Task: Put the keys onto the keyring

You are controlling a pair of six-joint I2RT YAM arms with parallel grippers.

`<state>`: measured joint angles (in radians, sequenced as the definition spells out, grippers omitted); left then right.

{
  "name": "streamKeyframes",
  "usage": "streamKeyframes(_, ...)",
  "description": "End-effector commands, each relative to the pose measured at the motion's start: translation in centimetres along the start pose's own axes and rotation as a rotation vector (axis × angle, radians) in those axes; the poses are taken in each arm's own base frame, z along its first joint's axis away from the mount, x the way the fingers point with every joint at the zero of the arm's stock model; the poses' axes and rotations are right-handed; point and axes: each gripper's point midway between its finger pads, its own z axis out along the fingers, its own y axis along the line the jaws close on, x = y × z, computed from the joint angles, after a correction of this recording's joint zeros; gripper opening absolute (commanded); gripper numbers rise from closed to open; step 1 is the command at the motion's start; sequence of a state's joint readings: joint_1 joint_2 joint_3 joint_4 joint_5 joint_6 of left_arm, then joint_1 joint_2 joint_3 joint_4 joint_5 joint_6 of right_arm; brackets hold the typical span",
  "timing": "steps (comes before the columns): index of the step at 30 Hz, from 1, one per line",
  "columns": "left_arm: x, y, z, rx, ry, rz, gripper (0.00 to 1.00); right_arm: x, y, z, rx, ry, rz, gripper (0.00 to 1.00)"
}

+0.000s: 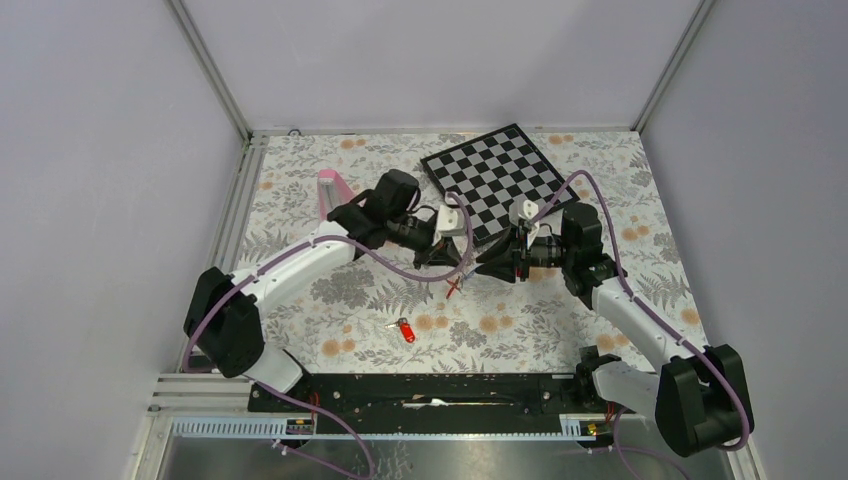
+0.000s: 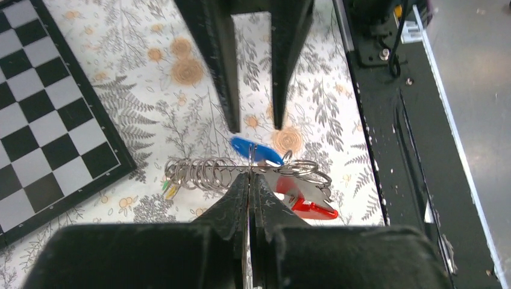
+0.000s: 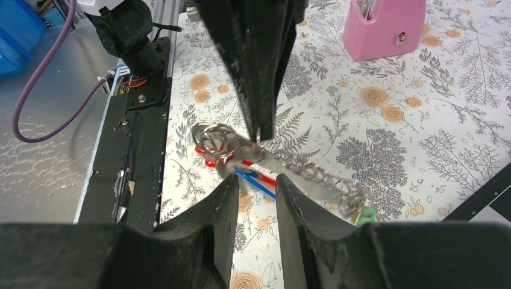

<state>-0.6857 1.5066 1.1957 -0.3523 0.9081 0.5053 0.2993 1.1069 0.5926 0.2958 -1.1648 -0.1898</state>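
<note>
Steel-grey on one side and red on the other, the keyring (image 2: 310, 208) hangs in the air just past the tips of the left gripper (image 2: 249, 176). That gripper's fingers are pressed together with no gap. They seem to pinch the grey side or a ring threaded on it, though the exact contact is hidden behind the tips. Facing it tip to tip, the right gripper (image 3: 256, 180) stands parted by a moderate gap and has hold of nothing. The blue tag (image 2: 256, 150) of one key lies just off its tips, in line with that gap. The bunch's long axis runs crosswise to both pairs of fingers, with the keyring to one side of the left tips. A chain of split rings (image 2: 199, 171) trails to the other side and ends at a green tag (image 3: 365, 214). Being nearer the blue tag, the right fingers look best placed to close on it next. A loose key (image 1: 404, 330) with a red tag lies on the table (image 1: 560, 340), well back from both pairs of fingertips towards the bases and somewhat nearer the left arm. Whether the keyring's gate is open, and which keys are already threaded, cannot be made out, and blur smears the chain in the right wrist view.
</note>
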Motion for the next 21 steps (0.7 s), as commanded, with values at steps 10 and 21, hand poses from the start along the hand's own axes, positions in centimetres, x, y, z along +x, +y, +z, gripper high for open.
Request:
streamKeyframes(10,-1.0,-1.1,0.4,-0.09,0.127,0.144,0.0,-2.1,1.3,0.8,-0.073,-0.045,-0.027,0.38)
streamKeyframes(21,-1.2,-0.9,1.2,-0.104,0.105,0.118,0.0,-0.7,1.4,1.3,-0.084,-0.021,-0.01,0.35)
